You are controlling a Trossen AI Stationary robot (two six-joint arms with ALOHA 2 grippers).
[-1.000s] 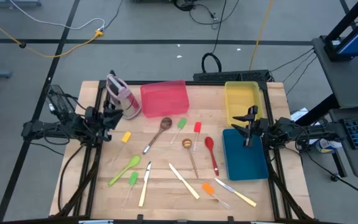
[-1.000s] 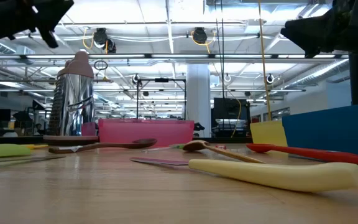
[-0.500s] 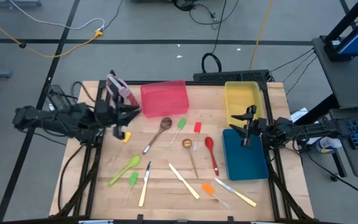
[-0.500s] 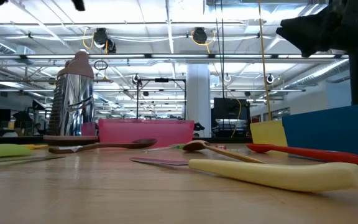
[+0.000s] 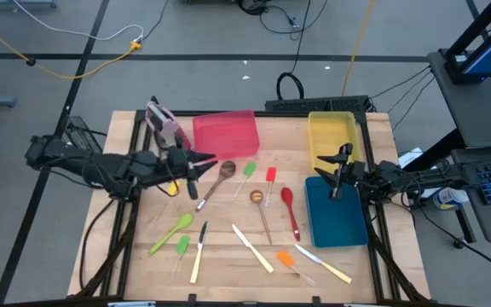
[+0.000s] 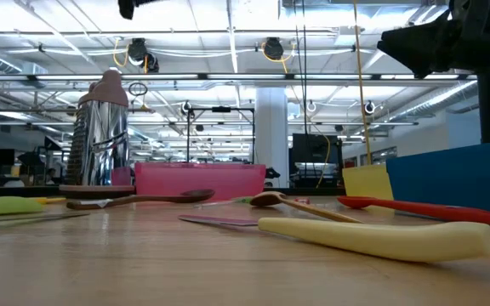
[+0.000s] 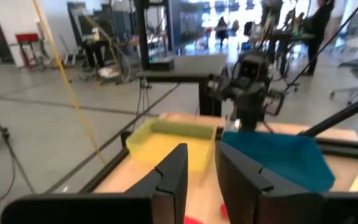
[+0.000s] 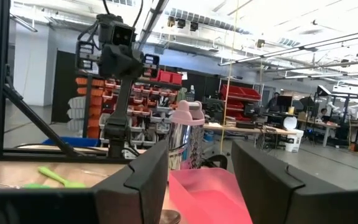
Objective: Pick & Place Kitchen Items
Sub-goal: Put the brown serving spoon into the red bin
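2 end effectors empty, left end effector (image 5: 196, 164) narrowly parted high above table, right end effector (image 5: 339, 170) open above blue tray (image 5: 335, 223).

I can read no text, label, brand, number or sign in any of my views.
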